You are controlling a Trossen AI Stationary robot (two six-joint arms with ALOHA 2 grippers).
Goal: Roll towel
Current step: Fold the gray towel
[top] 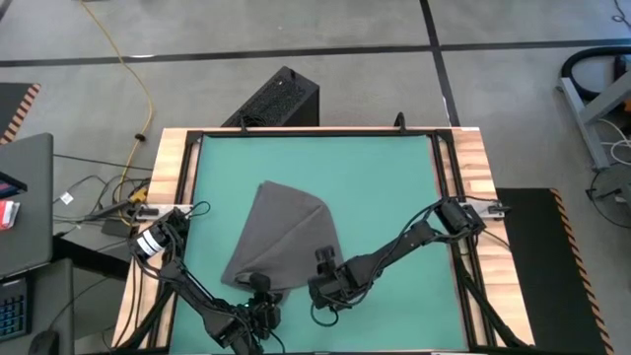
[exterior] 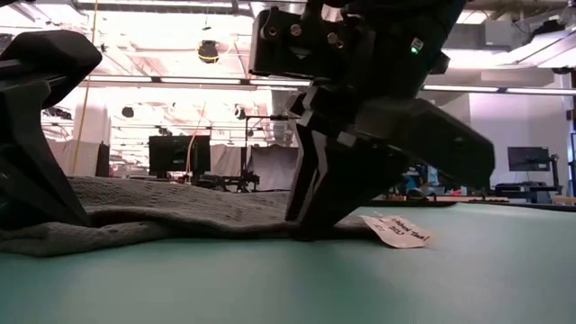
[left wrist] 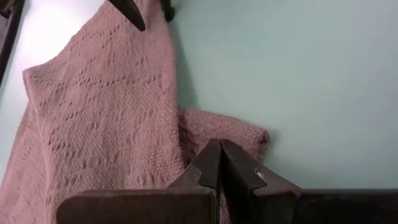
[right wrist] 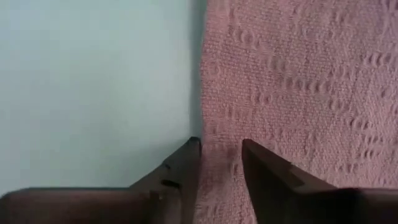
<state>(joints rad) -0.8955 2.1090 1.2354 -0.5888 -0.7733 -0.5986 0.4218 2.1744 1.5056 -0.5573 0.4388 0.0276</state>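
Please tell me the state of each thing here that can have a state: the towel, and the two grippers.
towel: lying on the green table, not rolled, partly folded over itself, near edge rumpled.
left gripper: shut on the towel at its near edge.
right gripper: down at the towel's near edge, fingers a little apart with cloth between them.

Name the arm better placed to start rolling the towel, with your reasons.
Probably left. The left gripper looks shut on the near folded corner of the towel. The right gripper straddles the towel's near edge, fingers apart, so it holds nothing yet.
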